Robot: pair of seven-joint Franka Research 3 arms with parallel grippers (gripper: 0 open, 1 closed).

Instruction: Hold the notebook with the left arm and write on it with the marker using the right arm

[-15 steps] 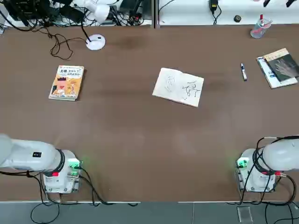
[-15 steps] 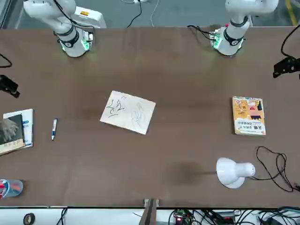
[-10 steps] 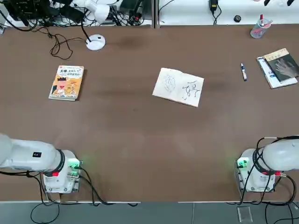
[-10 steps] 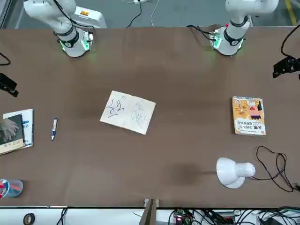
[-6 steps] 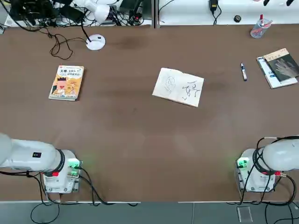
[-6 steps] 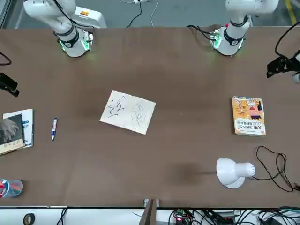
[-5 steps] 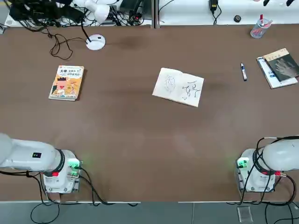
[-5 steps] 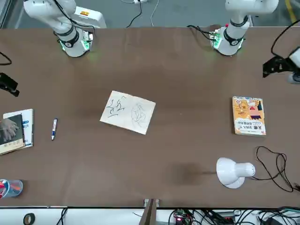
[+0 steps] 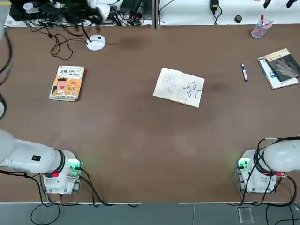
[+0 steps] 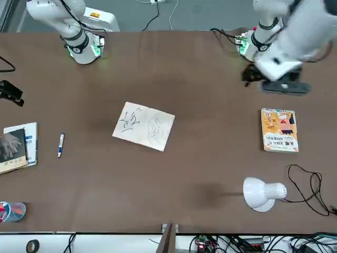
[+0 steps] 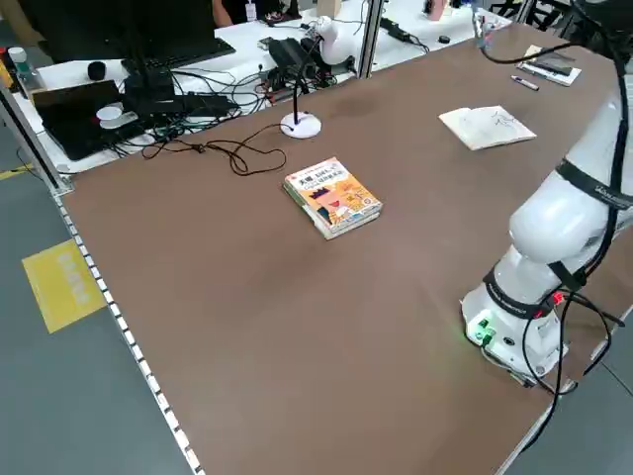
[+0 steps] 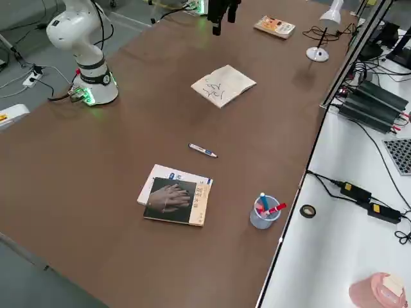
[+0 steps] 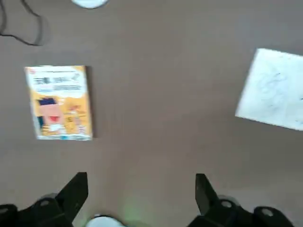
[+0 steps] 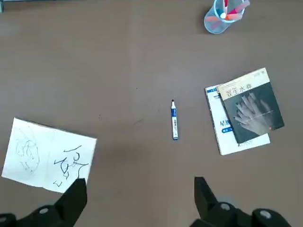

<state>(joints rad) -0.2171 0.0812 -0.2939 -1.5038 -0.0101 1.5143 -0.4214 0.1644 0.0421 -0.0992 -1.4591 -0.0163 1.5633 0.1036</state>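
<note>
While both grippers, left gripper [image 13: 138, 196] and right gripper [image 14: 137, 198], hang wide open and empty, the notebook [image 9: 179, 87] lies mid-table; thin and probably light, it needs pressing at a corner. The marker [image 9: 244, 72] lies well apart.

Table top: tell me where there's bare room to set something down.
Bare table: the wide strip between the notebook and both arm bases, and between notebook and orange book. Crowded: the far right corner, with marker, dark-cover book and pen cup.
</note>
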